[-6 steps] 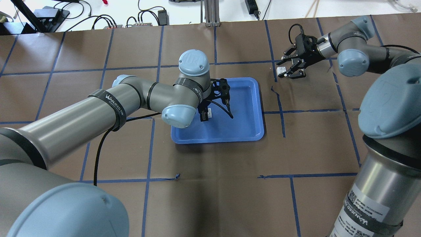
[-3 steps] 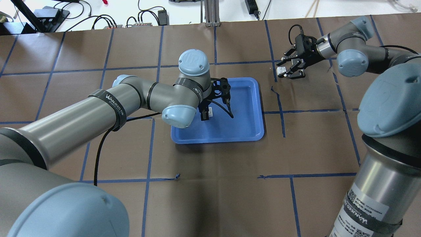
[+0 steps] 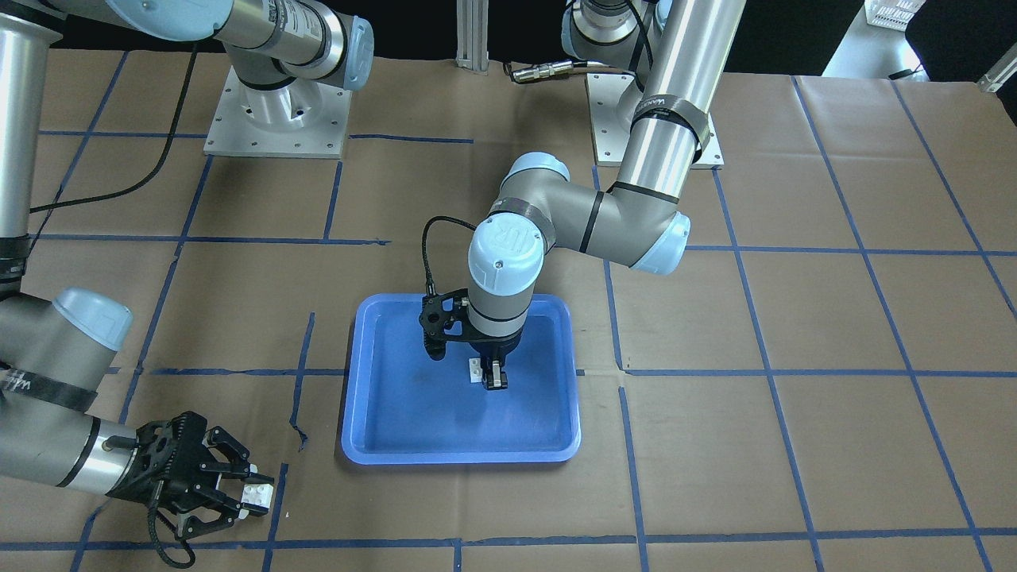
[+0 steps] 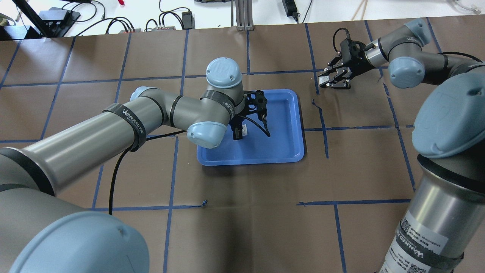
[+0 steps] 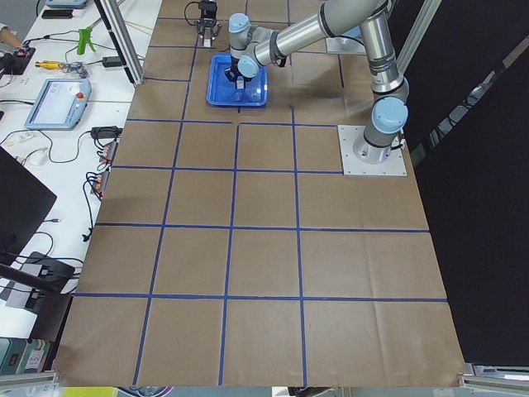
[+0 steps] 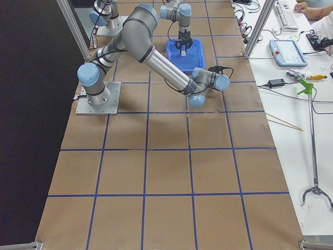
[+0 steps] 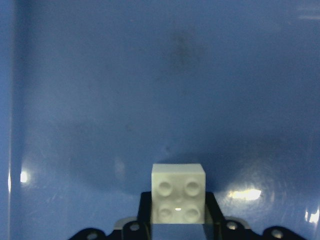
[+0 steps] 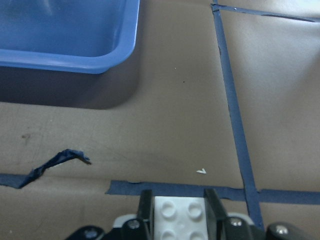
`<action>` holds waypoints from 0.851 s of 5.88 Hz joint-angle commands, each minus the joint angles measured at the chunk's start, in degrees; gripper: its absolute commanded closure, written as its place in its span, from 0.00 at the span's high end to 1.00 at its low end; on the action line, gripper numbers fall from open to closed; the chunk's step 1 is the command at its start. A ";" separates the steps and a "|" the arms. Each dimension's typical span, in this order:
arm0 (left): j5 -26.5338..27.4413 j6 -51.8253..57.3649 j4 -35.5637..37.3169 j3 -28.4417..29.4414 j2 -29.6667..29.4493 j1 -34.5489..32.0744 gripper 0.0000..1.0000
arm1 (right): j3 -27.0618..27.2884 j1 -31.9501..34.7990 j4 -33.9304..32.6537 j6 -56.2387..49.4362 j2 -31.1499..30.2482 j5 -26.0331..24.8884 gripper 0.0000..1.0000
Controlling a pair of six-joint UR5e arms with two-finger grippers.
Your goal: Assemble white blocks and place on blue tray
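The blue tray (image 4: 282, 136) lies at the table's middle; it also shows in the front view (image 3: 397, 413). My left gripper (image 4: 238, 132) hangs low over the tray's left half, shut on a white block (image 7: 178, 185) just above the tray bottom (image 7: 150, 75); the block also shows in the front view (image 3: 475, 370). My right gripper (image 4: 329, 81) is on the paper at the far right, beyond the tray's corner. It is closing on a second white block (image 8: 180, 217), also in the front view (image 3: 258, 494), with fingers (image 8: 212, 202) touching both sides.
Brown paper with blue tape grid lines (image 4: 322, 129) covers the table. A torn tape scrap (image 8: 55, 162) lies near the right gripper. The tray's rim (image 8: 100, 62) is just ahead of the right gripper. Cables and power bricks (image 4: 166, 19) lie beyond the far edge.
My right gripper's jaws have gone from spread around the white block to closing on it. My left gripper with its block has shifted slightly right over the tray.
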 commanded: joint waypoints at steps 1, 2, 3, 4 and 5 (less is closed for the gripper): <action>0.05 0.20 0.07 0.03 -0.08 0.00 0.76 | -0.84 -0.01 -0.01 -0.06 -0.09 -0.17 0.27; 0.13 0.29 0.07 0.20 -0.08 0.00 0.98 | -0.84 -0.01 0.08 0.47 -0.53 -0.35 0.26; 0.48 0.03 -0.11 0.55 0.44 0.00 0.99 | -0.67 -0.01 0.34 4.39 -1.58 -0.09 0.26; 0.83 -0.24 -0.46 1.95 1.84 0.27 0.99 | -0.23 -0.01 0.95 5.56 -2.81 -0.18 0.27; 1.10 -1.02 -2.38 4.66 2.99 0.36 0.99 | 0.12 0.17 1.13 9.05 -2.99 0.00 0.28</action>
